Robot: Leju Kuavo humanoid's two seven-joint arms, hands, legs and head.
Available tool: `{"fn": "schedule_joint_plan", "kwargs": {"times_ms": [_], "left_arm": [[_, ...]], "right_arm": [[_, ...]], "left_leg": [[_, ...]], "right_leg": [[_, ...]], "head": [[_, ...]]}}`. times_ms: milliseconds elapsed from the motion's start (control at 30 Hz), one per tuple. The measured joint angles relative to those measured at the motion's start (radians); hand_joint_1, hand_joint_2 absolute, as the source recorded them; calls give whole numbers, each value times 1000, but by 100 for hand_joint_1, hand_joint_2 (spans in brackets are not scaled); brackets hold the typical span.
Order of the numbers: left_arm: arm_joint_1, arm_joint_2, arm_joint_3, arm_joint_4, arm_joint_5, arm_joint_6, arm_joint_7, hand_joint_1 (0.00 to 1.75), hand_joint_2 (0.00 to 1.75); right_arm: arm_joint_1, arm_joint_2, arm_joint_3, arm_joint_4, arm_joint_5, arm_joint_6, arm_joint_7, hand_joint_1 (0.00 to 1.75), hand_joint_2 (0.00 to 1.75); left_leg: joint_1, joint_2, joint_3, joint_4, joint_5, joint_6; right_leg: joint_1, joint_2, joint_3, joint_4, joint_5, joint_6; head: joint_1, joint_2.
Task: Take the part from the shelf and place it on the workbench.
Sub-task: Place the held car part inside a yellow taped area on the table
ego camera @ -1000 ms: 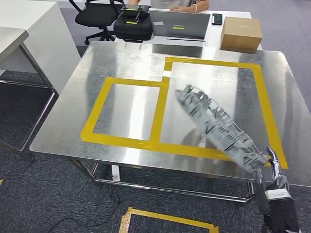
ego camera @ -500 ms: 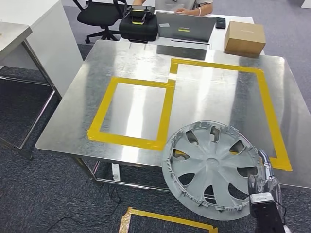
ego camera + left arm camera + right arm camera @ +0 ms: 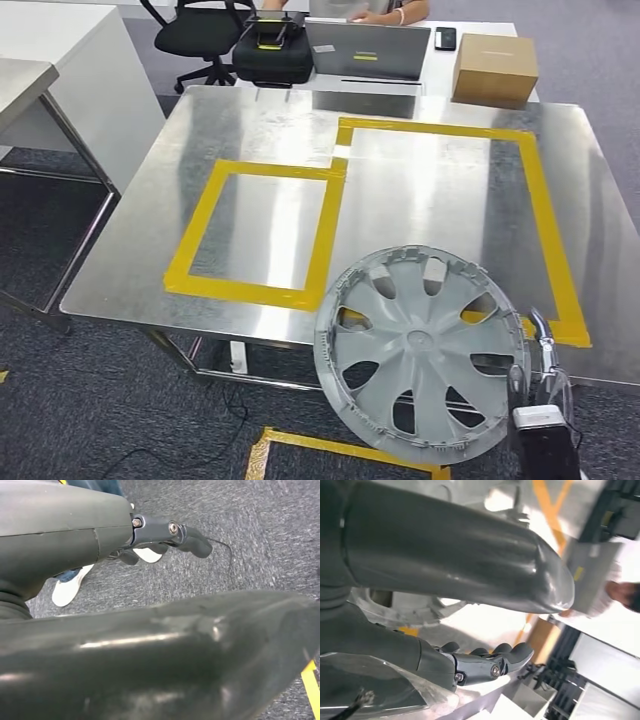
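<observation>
Right now I'm gripping the hubcap (image 3: 420, 352) by its rim in my right hand (image 3: 545, 395), overhanging the worktop's (image 3: 226, 120) near edge; my left hand's (image 3: 162, 535) fingers are hanging loosely apart, holding nothing.

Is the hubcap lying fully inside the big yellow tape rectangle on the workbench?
No, the hubcap hangs past the workbench's near edge, held by the right hand.

No legible text, label, brand or number on anything in these views.
</observation>
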Motion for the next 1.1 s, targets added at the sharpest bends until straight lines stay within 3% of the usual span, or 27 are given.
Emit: {"fn": "schedule_joint_plan", "kwargs": {"times_ms": [67, 100, 133, 167, 233, 267, 333, 433, 500, 567, 600, 633, 667, 733, 800, 933, 1000, 1100], "left_arm": [[0, -2, 5, 0, -4, 1, -1, 0, 0], [1, -3, 10, 0, -6, 1, -1, 0, 0], [2, -5, 14, 0, -10, 2, -1, 0, 0], [4, -6, 19, 0, -13, 2, -1, 0, 0], [4, -8, 26, -1, -19, 4, 3, 0, 0], [3, -9, 29, -2, -24, 6, 8, 0, 0], [1, -12, 38, -4, -34, 7, 21, 0, 0], [2, -17, 49, -6, -44, 6, 39, 0, 0], [2, -22, 53, -7, -50, 6, 48, 0, 0], [0, -27, 59, -8, -55, 6, 54, 0, 0], [-1, -29, 63, -8, -57, 6, 56, 0, 0], [-1, -31, 68, -8, -60, 5, 58, 0, 0], [-2, -32, 72, -8, -63, 4, 59, 0, 0], [-2, -35, 79, -9, -70, 4, 62, 0, 0], [-4, -38, 88, -11, -74, 4, 64, 0, 0], [-8, -41, 98, -13, -81, 3, 64, 0, 0], [-8, -42, 99, -14, -84, 2, 65, 0, 0], [-9, -42, 100, -14, -89, 1, 67, 0, 0]], "right_arm": [[12, 4, -1, -21, -55, -18, -37, 0, 0], [20, 8, -3, -33, -83, -26, -56, 0, 0], [28, 14, -7, -47, -113, -33, -76, 0, 0], [37, 22, -13, -62, -140, -37, -95, 0, 0], [54, 39, -30, -94, -191, -38, -132, 0, 0], [62, 49, -41, -111, -217, -34, -151, 0, 0], [75, 71, -68, -143, -263, -20, -184, 0, 0], [94, 109, -113, -185, -312, 2, -218, 0, 0], [103, 132, -146, -208, -338, 21, -231, 0, 0], [112, 154, -178, -222, -359, 44, -237, 0, 0], [117, 167, -193, -226, -366, 57, -237, 0, 0], [122, 180, -209, -228, -369, 74, -236, 0, 0], [125, 195, -226, -229, -370, 95, -234, 0, 0], [127, 225, -262, -230, -365, 139, -229, 0, 0], [126, 251, -288, -231, -359, 168, -223, 0, 0], [125, 286, -320, -232, -355, 188, -216, 0, 0], [124, 299, -331, -232, -353, 193, -214, 0, 0], [124, 315, -343, -232, -348, 198, -211, 0, 0]], "left_leg": [[2, 0, -65, 140, -62, -5], [2, 0, -88, 190, -75, -6], [3, 0, -97, 206, -68, -5], [2, 0, -85, 179, -41, -2], [1, 0, -27, 49, 34, 9], [0, 0, 1, -15, 58, 14], [-4, 0, 26, -75, 67, 21], [-1, 1, 27, -89, 70, 31], [4, 3, 29, -98, 76, 40], [4, 4, 28, -99, 77, 43], [4, 5, 27, -99, 78, 43], [4, 6, 27, -98, 78, 43], [4, 6, 28, -98, 79, 43], [4, 6, 29, -94, 78, 41], [0, 4, 25, -87, 77, 33], [0, 2, 16, -78, 79, 9], [2, 2, -1, -36, 37, -1], [4, 2, -68, 158, -87, -11]], "right_leg": [[1, -2, 1, 0, -2, -5], [2, -2, 2, 0, -3, -6], [3, -2, 3, 1, -4, -7], [3, 0, 6, 1, -5, -7], [5, 2, 12, 1, -9, -5], [7, 3, 13, 2, -11, -2], [9, 2, 10, 4, -13, 7], [8, 2, 6, 7, -17, 22], [8, 2, -24, 67, -57, 30], [7, 3, -87, 196, -119, 36], [6, 3, -115, 254, -139, 39], [6, 2, -129, 282, -141, 40], [6, 2, -123, 269, -123, 42], [3, 1, -59, 144, -56, 42], [3, 2, 1, 30, -18, 38], [6, 4, 7, 8, -4, 13], [4, 1, -1, 4, 6, -2], [5, -3, -26, 5, 23, -13]], "head": [[-2, 0], [-2, 0], [-2, 0], [-2, 0], [-2, 0], [-2, 0], [-1, 0], [0, 0], [4, 0], [8, 0], [9, 0], [9, 0], [9, 0], [10, 0], [9, 0], [8, 0], [6, 0], [3, 0]]}}
